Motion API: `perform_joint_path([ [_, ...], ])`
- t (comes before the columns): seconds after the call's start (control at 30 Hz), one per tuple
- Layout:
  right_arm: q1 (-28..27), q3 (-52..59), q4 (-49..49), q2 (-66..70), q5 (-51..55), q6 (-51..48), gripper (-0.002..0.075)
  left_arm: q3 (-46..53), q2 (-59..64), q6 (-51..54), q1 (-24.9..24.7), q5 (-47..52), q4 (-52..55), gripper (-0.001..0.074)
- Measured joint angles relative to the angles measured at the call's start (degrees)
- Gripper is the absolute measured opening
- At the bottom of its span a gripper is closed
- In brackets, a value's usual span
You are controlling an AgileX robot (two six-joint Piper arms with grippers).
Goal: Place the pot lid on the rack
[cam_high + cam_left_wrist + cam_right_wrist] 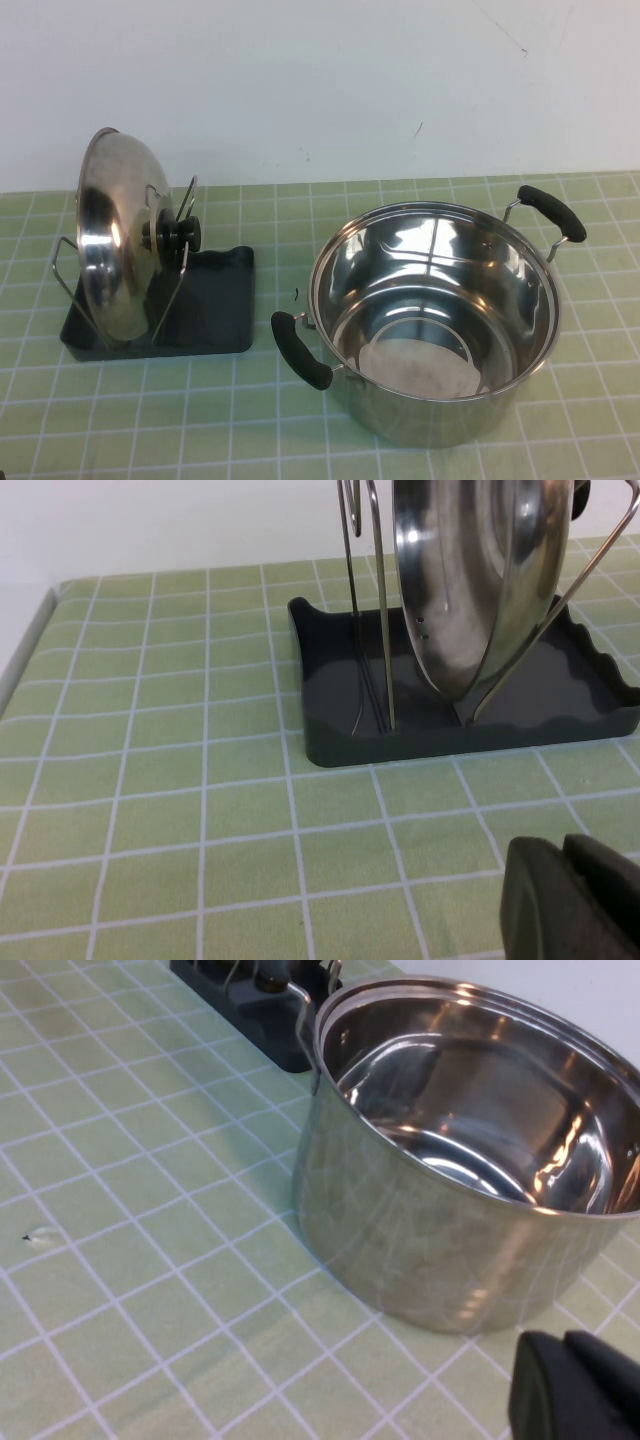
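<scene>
The pot lid (112, 245) stands on edge in the rack (58, 262), leaning on the wire loops, with its black knob (180, 235) facing the pot. The rack's dark grey tray (218, 312) sits at the left of the table. In the left wrist view the lid (480, 580) stands between the wires (384, 630) over the tray (440, 742). My left gripper (562, 850) is shut and empty, low over the tablecloth in front of the tray. My right gripper (565, 1345) is shut and empty beside the pot. Neither arm shows in the high view.
A deep steel pot (435, 310) with two black handles (300, 350) stands open at the right, close to the tray; it also shows in the right wrist view (440, 1220). A green checked cloth (200, 420) covers the table. A white wall is behind.
</scene>
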Motion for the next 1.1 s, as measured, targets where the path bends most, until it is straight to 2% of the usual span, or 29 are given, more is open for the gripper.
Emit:
perform_joint_path([
  [0.3, -0.14, 0.0, -3.54, 0.0, 0.0, -1.49, -0.0001, 0.0, 0.0, 0.0, 0.0, 0.0, 0.0, 0.0001],
  [0.37, -1.86, 0.0, -2.67, 0.0, -0.11, -2.84, -0.0001, 0.0, 0.0, 0.0, 0.0, 0.0, 0.0, 0.0001],
  [0.43, -5.5, 0.0, -1.08, 0.0, -0.48, -3.65, -0.0001, 0.0, 0.0, 0.0, 0.0, 0.0, 0.0, 0.0001],
  [0.53, -14.43, 0.0, 0.07, -0.22, -1.53, -4.13, -0.0001, 0.0, 0.0, 0.0, 0.0, 0.0, 0.0, 0.0001],
  [0.7, -34.35, 2.48, 0.94, -3.28, -7.25, -4.25, -0.0001, 0.0, 0.0, 0.0, 0.0, 0.0, 0.0, 0.0001],
  [0.8, -43.35, 5.43, 1.72, -6.87, -9.86, -4.25, -0.0001, 0.0, 0.0, 0.0, 0.0, 0.0, 0.0, 0.0001],
  [0.93, -50.06, 9.81, 3.64, -8.93, -10.96, -5.1, -0.0001, 0.0, 0.0, 0.0, 0.0, 0.0, 0.0, 0.0001],
  [1.1, -51.83, 15.63, 6.76, -9.13, -11.07, -10.09, -0.0001, 0.0, -0.08, 0.0, 0.0, 0.0, 0.0, 0.0001],
])
